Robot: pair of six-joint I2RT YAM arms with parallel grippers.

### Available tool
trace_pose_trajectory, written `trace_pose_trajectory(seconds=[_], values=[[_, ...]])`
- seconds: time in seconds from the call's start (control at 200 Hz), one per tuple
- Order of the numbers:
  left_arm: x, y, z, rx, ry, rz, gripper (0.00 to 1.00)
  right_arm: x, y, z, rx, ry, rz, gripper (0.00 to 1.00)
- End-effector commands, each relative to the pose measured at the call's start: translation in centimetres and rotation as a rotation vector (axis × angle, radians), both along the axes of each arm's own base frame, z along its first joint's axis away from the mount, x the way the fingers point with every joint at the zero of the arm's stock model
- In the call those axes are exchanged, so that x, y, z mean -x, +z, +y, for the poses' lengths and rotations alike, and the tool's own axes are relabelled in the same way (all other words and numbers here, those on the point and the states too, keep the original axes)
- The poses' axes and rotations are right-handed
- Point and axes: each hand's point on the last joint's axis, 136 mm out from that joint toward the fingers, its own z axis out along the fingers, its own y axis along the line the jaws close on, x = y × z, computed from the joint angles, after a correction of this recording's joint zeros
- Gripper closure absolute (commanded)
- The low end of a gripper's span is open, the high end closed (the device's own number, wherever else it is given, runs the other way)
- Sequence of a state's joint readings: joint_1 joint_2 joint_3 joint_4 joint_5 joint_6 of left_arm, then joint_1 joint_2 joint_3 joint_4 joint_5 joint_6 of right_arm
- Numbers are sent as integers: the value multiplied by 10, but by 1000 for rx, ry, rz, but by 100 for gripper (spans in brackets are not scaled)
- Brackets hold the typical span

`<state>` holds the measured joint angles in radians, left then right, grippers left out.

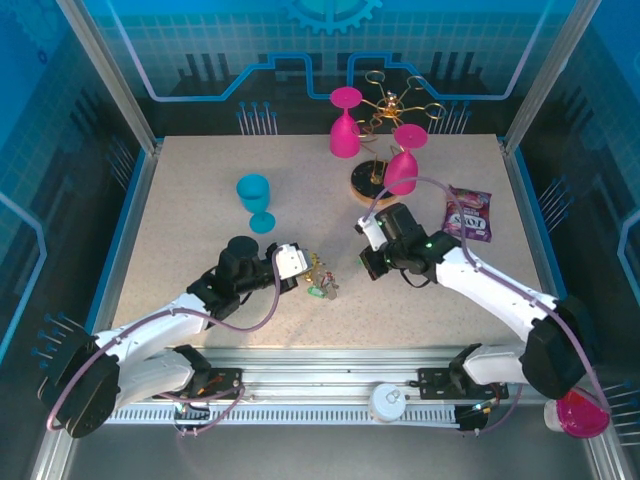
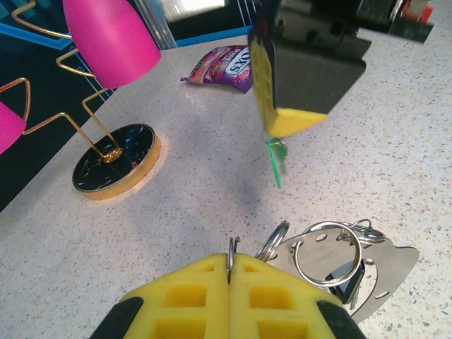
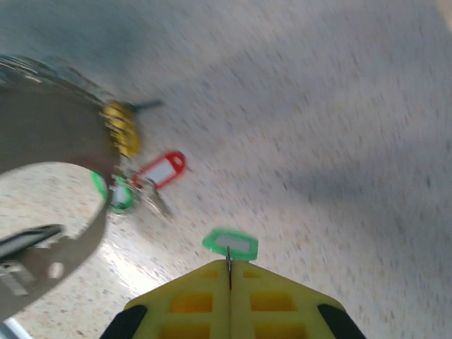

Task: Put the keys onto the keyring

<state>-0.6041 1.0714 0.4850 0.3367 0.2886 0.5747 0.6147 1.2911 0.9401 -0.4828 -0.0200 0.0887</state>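
Left gripper [image 2: 229,286]: fully closed, the thin keyring [image 2: 230,253] pinched edge-on between the pads, well above the table [image 2: 395,141].
Right gripper [image 3: 229,293]: also closed, green key [image 3: 229,244] held by the thin metal at its tag end, with the tag sticking out past the tips.
Gap: green key is held in the air near the keyring, not touching it, and is judged not yet threaded.
Keys [image 3: 145,176]: red, yellow and a second green tag hang bunched in the air just beside the left gripper, tangled with loose rings and a flat metal plate (whether any is already on the keyring cannot be told).
Risk 1: only thin wire is gripped at both ends, so ring or key could be twisted out of the pads if the two are pushed together off-axis.
Risk 2: the tag is unsupported, so the key's loop could be presented at a bad angle and the ring's opening missed.
Risk 3: the bunch could be set swinging if the keyring is lifted or turned.
Risk 4: the right wrist view is blurred, so alignment could be misjudged.
Stand [image 2: 116,161]: well apart, no collision expected.
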Motion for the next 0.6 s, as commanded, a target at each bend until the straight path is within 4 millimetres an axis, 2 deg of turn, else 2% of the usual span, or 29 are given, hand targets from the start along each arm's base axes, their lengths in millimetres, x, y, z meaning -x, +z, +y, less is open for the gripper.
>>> trace_pose_trajectory(seconds=[0.0,0.175,0.19,0.305,0.375,0.4,0.595], values=[[6,12,-7,37,-38,-7,100,9,20,29,-97,258,-120,100],[9,7,-6,32,-42,-3,100,21,47,48,-173,471,-276,100],[9,7,-7,32,-43,-5,100,25,39,47,-169,488,-264,100],[9,7,-8,33,-46,-11,100,33,45,54,-185,576,-295,100],[10,6,-8,30,-53,-12,100,38,38,56,-181,623,-277,100],[10,5,-9,29,-55,-11,100,36,48,59,-189,636,-299,100],[13,4,-11,24,-79,-4,100,39,47,68,-210,687,-287,100]])
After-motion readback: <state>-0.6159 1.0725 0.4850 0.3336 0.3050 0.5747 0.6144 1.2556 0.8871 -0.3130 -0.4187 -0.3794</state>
